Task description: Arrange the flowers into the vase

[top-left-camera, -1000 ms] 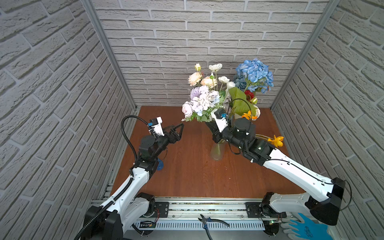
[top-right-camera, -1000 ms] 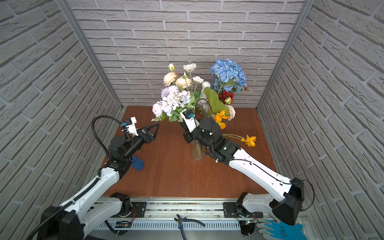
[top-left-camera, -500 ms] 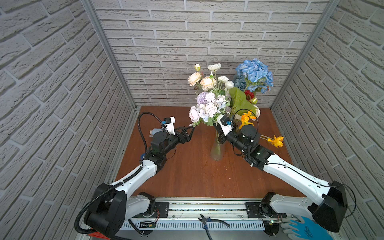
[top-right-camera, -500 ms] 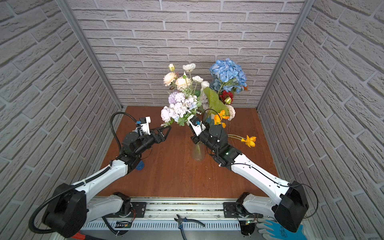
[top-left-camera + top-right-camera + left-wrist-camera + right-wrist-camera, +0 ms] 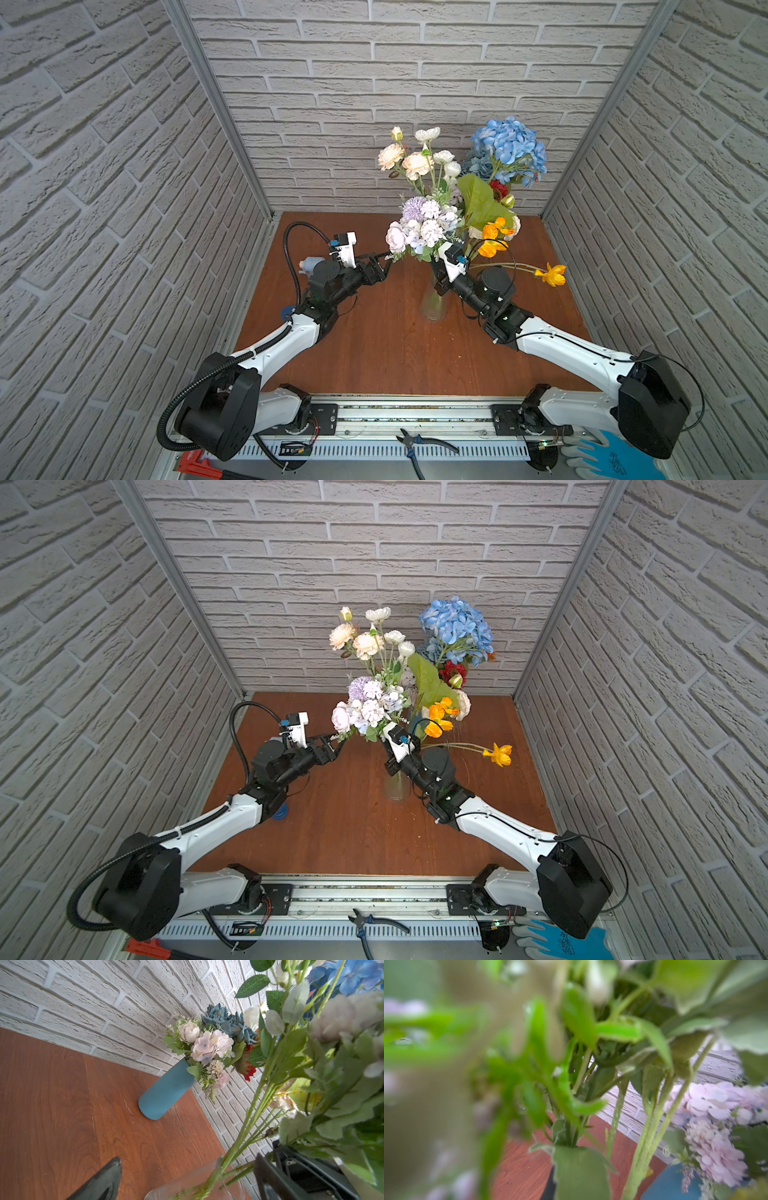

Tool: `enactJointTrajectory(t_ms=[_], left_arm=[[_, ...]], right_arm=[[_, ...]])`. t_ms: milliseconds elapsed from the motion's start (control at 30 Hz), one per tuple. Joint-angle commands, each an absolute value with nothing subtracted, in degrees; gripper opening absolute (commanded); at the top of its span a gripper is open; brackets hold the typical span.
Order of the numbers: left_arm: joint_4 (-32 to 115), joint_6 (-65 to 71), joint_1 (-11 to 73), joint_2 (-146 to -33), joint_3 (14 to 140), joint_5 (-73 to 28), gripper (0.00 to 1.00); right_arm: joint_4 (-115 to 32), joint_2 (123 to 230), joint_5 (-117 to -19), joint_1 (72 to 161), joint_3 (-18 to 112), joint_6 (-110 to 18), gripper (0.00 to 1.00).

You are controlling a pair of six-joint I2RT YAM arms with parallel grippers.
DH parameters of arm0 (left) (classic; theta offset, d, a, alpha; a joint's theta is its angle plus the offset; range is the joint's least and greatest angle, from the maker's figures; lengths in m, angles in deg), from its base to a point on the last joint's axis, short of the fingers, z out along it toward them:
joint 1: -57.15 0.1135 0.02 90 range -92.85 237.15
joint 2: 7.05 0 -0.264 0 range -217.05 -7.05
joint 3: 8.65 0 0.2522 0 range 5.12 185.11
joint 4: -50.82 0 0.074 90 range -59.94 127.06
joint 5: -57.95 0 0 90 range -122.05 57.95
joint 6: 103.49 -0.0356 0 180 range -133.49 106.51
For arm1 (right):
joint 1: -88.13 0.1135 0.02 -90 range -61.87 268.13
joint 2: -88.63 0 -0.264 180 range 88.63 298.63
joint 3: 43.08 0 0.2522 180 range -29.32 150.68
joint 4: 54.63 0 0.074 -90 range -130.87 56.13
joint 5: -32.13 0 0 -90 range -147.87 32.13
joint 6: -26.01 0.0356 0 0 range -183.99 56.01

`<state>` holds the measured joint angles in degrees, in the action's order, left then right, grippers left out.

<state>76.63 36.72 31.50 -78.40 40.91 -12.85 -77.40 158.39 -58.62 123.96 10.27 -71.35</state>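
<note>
A clear ribbed glass vase (image 5: 432,305) (image 5: 187,1190) stands mid-table. My right gripper (image 5: 438,286) (image 5: 390,766) hangs just above its mouth, shut on the stems of the lilac-white flowers (image 5: 424,226) (image 5: 712,1147), whose green stems (image 5: 239,1147) run down into the glass. My left gripper (image 5: 384,259) (image 5: 336,742) (image 5: 187,1159) is open and empty beside that bunch's pink bloom. Behind, a blue vase (image 5: 164,1091) holds more flowers. Cream roses (image 5: 415,162) and a blue hydrangea (image 5: 509,149) rise at the back. Leaves hide the right jaws in the right wrist view.
An orange bloom (image 5: 552,274) juts out right on a long stem. A small blue object (image 5: 282,812) lies under the left arm. Pliers (image 5: 419,442) and a blue glove (image 5: 602,457) lie on the front rail. Brick walls close three sides.
My right gripper carried the lilac-white bunch rightwards and down over the glass vase. My left arm edged right and slightly down, close beside the bunch, still open.
</note>
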Motion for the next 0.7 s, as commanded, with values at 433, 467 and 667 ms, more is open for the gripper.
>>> enactJointTrajectory(t_ms=[433, 467, 667], left_arm=[[81.4, 36.9, 29.0, -82.4, 45.6, -12.0, 0.98], [81.4, 36.8, 28.9, -82.5, 45.8, -12.0, 0.98], [81.2, 36.8, 28.5, -83.4, 46.7, -11.9, 0.98]], right_arm=[[-77.0, 152.2, -54.9, 123.7, 4.4, -68.7, 0.2], [-75.7, 151.8, -55.0, 123.7, 4.4, -68.7, 0.22], [-69.2, 149.8, -54.7, 123.7, 4.9, -67.7, 0.33]])
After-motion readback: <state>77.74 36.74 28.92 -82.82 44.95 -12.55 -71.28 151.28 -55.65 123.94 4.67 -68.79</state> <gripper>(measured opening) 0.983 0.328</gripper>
